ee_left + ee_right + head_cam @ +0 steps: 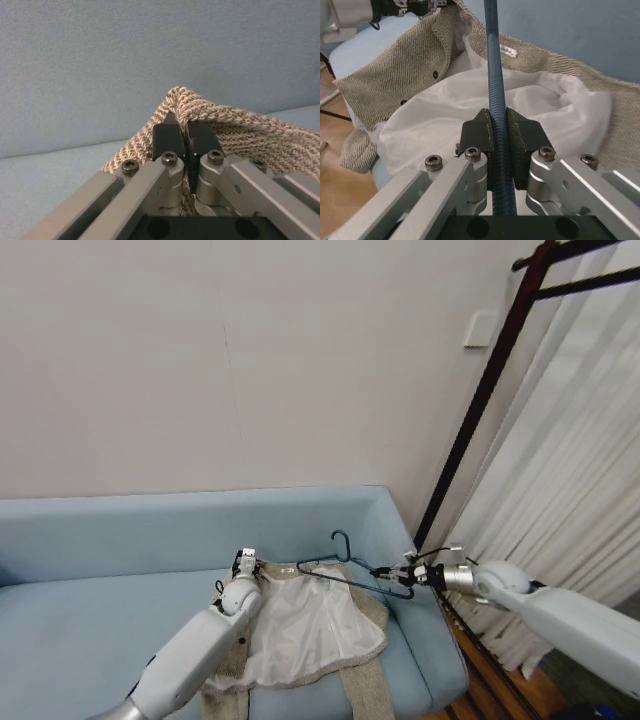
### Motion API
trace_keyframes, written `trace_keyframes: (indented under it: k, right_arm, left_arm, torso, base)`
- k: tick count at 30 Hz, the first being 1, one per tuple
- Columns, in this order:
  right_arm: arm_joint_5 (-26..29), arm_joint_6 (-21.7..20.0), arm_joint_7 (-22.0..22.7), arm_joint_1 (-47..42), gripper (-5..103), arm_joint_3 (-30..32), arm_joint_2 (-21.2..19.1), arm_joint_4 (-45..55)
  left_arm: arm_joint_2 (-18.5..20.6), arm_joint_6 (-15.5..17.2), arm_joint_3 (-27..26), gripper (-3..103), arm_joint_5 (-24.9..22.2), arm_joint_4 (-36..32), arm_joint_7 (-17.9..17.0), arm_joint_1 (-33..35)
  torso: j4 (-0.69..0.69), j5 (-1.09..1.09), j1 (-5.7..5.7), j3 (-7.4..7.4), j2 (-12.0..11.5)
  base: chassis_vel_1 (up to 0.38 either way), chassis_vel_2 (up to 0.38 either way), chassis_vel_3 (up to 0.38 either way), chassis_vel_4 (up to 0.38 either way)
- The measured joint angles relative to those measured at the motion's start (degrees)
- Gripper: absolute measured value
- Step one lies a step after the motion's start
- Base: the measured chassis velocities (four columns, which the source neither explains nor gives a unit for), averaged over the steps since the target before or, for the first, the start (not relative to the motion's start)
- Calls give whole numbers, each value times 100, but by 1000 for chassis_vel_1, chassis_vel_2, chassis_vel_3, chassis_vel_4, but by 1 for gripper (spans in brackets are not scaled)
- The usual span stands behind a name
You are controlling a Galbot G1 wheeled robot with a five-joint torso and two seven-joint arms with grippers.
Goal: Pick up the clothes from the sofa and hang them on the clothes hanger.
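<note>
Fabric pinched: left tool (186, 134) nipped the knit jacket (310, 625) at its edge on the sofa (100, 540), while right tool (498, 127) clamped the blue hanger (493, 65), held just over the jacket.

It looked like a living room in a home. A light blue upholstered sofa (120, 530) stood against a plain pale wall (250, 360). Beyond the sofa's right end, long white curtains (570, 480) hung down over a wooden floor (480, 680), and a dark clothes rack (480, 400) stood in front of them. A small white plate (481, 328) sat on the wall near the rack.
</note>
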Motion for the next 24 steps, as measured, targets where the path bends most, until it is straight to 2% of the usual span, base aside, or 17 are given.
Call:
trace_keyframes:
  k: [1,6,13,20,24]
  right_arm:
    - [0,0,0,0,8,0,0,0]
    - [-249,27,354,-354,8,172,702,-69]
    - [-214,25,380,-481,8,190,967,77]
    - [75,-41,159,-455,8,191,988,272]
    - [293,-112,198,-405,8,126,1212,189]
  left_arm:
    - [0,0,0,1,0,0,0,0]
    - [84,42,69,1,-81,-130,-94,3]
    - [150,45,111,1,-98,-142,-99,-37]
    - [197,44,159,1,-103,-152,-97,-54]
    - [253,39,210,1,-125,-228,-95,-31]
  torso:
    - [0,0,0,0,0]
    - [1,-2,0,0,0]
    - [0,-1,0,0,0]
    - [-1,-2,0,0,0]
    - [0,-1,0,0,0]
  base:
    - [0,0,0,0]
    - [0,0,0,0]
    - [0,0,0,0]
    - [0,0,0,0]
    - [0,0,0,0]
